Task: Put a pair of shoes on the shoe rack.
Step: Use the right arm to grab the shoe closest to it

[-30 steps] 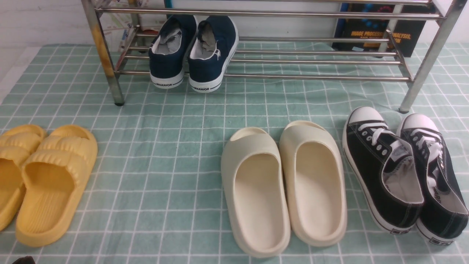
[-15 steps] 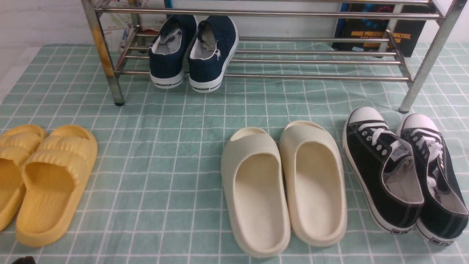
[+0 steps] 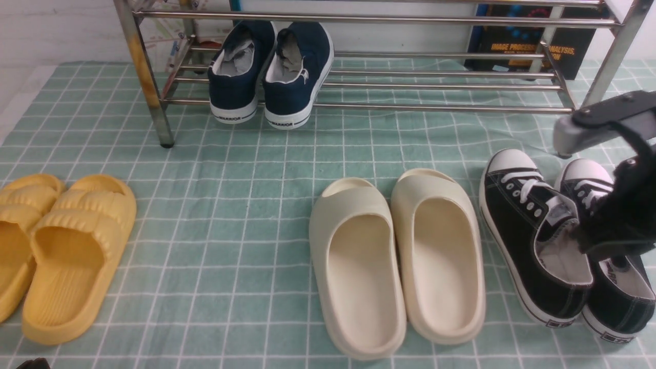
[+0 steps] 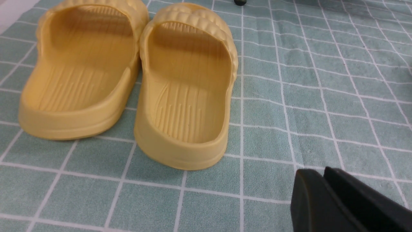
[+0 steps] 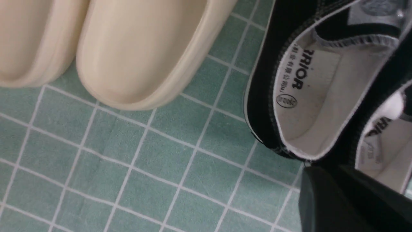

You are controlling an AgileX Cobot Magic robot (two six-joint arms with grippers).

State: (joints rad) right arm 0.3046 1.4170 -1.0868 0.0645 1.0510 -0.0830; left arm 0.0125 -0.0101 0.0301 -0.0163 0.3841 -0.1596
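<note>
The black sneakers (image 3: 517,230) are found on the cloth (image 3: 230,205), short of the shoe rack (image 3: 410,107), with the right gripper (image 3: 607,238) poised above them, presumably for grasping, its finger spread not discernible, while the left gripper (image 4: 322,183) is kept closed, empty.

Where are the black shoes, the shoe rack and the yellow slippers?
black shoes (image 3: 506,225), front view, canvas side.
shoe rack (image 3: 435,107), front view, lowest front tube.
yellow slippers (image 4: 190,96), left wrist view, one slipper's footbed.

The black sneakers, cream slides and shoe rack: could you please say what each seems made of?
Black sneakers: likely canvas, matte with white stitching; glossy rubber-like toe caps. Cream slides: probably moulded foam or rubber, smooth, seamless, matte. Shoe rack: metal tubes, chrome-bright with reflections.
</note>
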